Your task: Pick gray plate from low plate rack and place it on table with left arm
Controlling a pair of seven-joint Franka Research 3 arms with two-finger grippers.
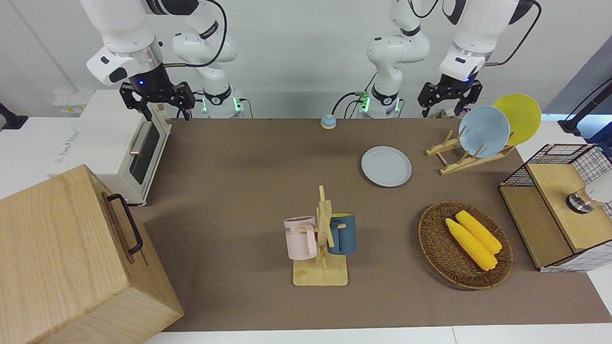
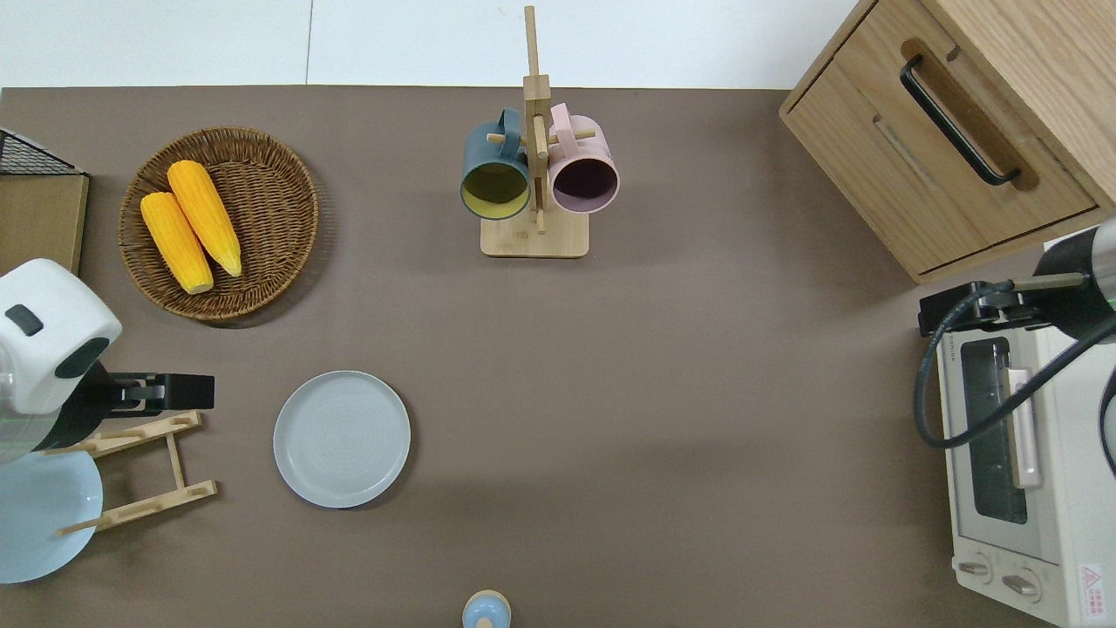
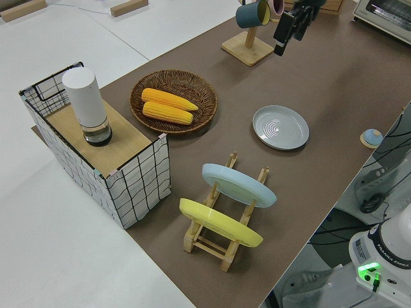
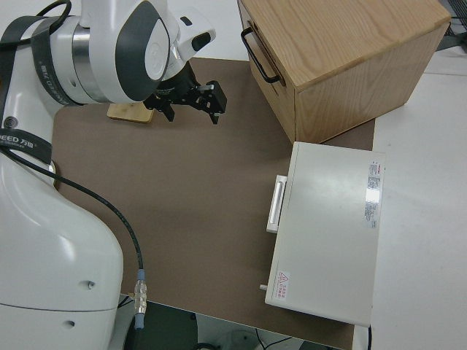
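1. Already the gray plate (image 2: 342, 439) lies flat on the table (image 2: 663, 392), face up, just beside the low plate rack (image 2: 144, 471) at its 3 o'clock in the overhead view; flat and clear of the pegs, so the placing looks done.
2. Rack holds only the light blue plate (image 1: 484, 131) and yellow plate (image 1: 521, 117), leaning on the slanted pegs.
3. Left gripper (image 1: 449, 98) hangs over the rack's edge, jaws spread, holding nothing; probably retreating.
4. Right gripper (image 1: 158, 98) parked, jaws spread.
5. Corn basket (image 2: 218, 224) at the plate's 11 o'clock, well apart, out of the way.
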